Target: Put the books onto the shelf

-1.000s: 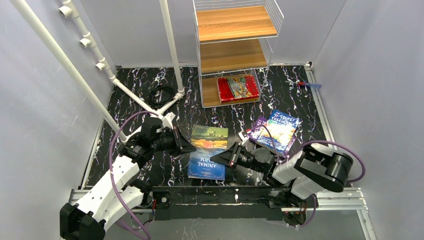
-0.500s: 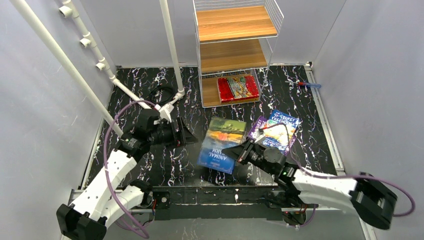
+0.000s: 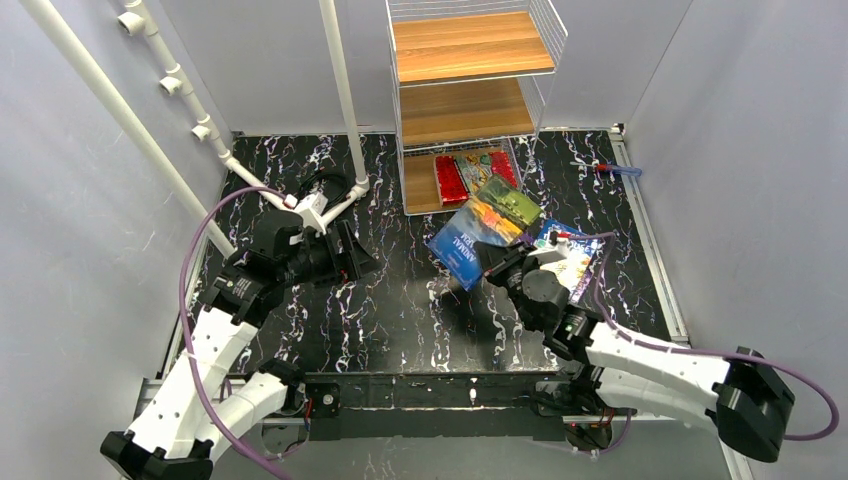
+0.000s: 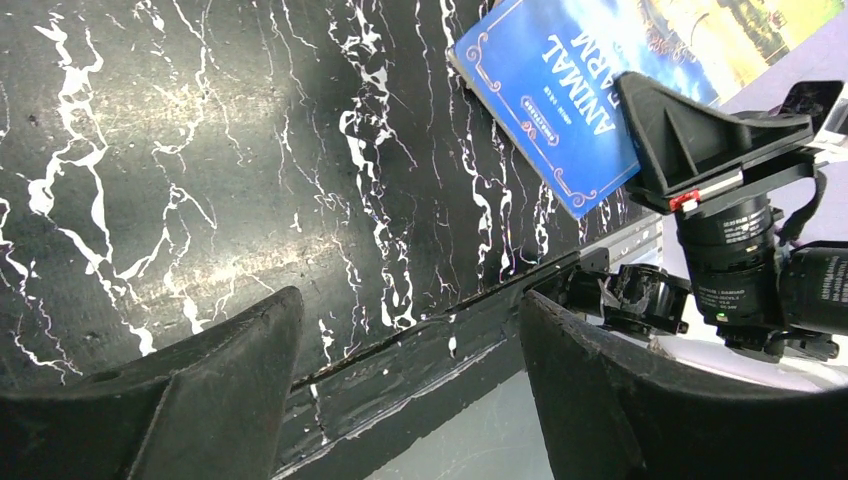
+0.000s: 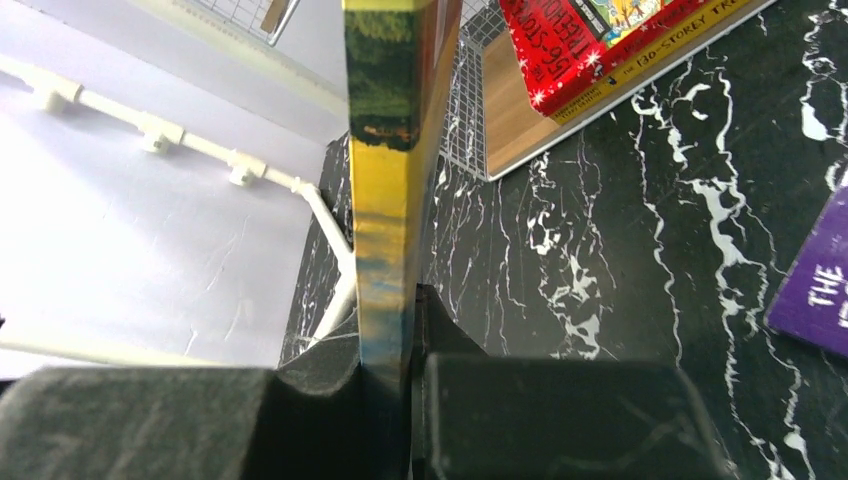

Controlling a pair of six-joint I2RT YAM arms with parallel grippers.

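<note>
top view: right jaws clamp the animal farm book (image 3: pixel 468 238), aloft just short of the shelf (image 3: pixel 470 48); left jaws gape empty. left wrist: bare tabletop (image 4: pixel 200 150) between jaws. right wrist: book's edge pinched; red book (image 5: pixel 600 50) ahead-right.

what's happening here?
The right gripper is shut on the Animal Farm book, lifted off the table just in front of the shelf. The left gripper is open and empty over the table. A red book lies on the shelf's bottom board. A blue book and a purple book lie on the table by the right arm.
</note>
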